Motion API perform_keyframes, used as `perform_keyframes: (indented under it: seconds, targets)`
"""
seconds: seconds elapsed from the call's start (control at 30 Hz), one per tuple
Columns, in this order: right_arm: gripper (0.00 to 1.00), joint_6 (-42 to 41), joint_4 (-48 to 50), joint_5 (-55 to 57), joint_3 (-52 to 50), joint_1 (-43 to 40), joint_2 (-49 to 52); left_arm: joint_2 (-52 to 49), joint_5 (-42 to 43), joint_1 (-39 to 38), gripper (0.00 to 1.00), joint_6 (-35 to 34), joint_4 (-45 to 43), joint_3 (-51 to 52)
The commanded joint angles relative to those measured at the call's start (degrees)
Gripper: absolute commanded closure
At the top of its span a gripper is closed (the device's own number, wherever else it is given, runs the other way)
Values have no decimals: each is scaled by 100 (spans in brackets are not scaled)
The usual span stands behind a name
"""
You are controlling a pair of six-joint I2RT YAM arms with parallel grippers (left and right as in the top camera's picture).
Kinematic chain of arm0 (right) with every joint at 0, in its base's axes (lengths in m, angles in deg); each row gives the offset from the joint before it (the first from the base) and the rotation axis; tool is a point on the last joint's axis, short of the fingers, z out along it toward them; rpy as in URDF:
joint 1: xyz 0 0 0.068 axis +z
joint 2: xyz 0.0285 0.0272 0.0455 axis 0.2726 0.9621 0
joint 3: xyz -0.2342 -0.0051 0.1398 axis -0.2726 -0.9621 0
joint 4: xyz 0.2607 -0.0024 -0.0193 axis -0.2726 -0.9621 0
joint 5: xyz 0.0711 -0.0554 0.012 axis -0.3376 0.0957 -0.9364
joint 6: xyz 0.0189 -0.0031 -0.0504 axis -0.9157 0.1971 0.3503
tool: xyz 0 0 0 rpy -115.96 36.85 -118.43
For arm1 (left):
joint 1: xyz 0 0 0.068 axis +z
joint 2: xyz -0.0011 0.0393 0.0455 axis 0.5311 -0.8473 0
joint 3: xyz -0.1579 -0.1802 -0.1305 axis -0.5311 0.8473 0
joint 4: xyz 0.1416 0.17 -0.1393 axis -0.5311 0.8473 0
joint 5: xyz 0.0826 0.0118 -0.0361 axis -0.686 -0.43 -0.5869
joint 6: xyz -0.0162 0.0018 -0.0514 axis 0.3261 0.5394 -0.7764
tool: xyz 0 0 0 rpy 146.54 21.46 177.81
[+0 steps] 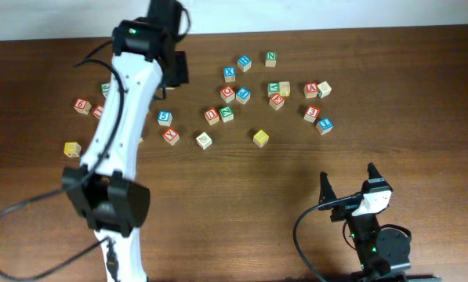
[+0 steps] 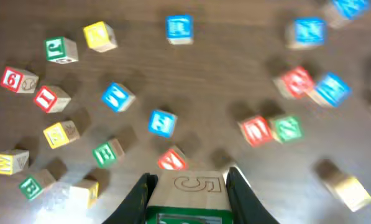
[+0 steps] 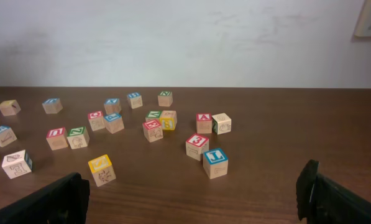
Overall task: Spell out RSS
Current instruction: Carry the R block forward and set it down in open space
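**Q:** What does the left wrist view add to the overhead view?
**A:** Overhead, the left arm (image 1: 124, 102) covers its own pincer at the far left of the table (image 1: 422, 78). The wrist view shows the left gripper (image 2: 190, 182) clamped on the green-edged cube (image 2: 191, 188), one finger against each side.

**Q:** And the right wrist view?
**A:** It shows the scattered cubes (image 1: 226, 113) from the near side, low over the table. The right gripper (image 1: 348, 178) is spread wide with nothing between its fingers. It sits at the near right, well apart from every cube.

**Q:** Where is the held cube?
**A:** Between the left fingers, above the scatter, over the far left of the table.

**Q:** How does it look?
**A:** Its upper face is plain wood with an engraved outline like an S or a 5. The face toward the camera has a green frame, and its letter is cut off.

**Q:** The yellow ones?
**A:** The middle yellow cube (image 1: 261, 138) lies on the near edge of the scatter. The left yellow cube (image 1: 72, 149) lies at its left end. Their letters cannot be read.
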Motion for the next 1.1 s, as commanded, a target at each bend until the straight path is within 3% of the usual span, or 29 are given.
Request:
perform_keyframes:
  seconds: [0.0,0.2,0.3,0.47,0.63,0.73,0.9,1.07]
  targets:
    - [2,35,-28,55,-31,-26,-37,562,-396,-629,100,20,7,579]
    - [2,35,-28,55,-31,-26,-37,2420,-678,-1305,100,22,-1121,3440]
    - [2,35,-28,55,-31,-26,-37,3567,-166,-1285,100,-7,-2033,5285]
    - [2,35,-28,55,-31,-26,-37,4245,538,-1292,100,-1032,-3508,7471]
    - [2,35,-28,55,-31,-26,-37,3757,625,-1292,100,-1429,-4306,7812]
    - [2,35,-28,55,-31,-26,-37,3222,645,-1292,100,-1591,-4325,7683]
    - [2,35,-28,55,-31,-26,-37,2218,625,-1296,100,-1399,-4435,7215]
    - [2,35,-28,55,-31,-26,-37,1919,382,-1368,100,-1224,-4850,7147]
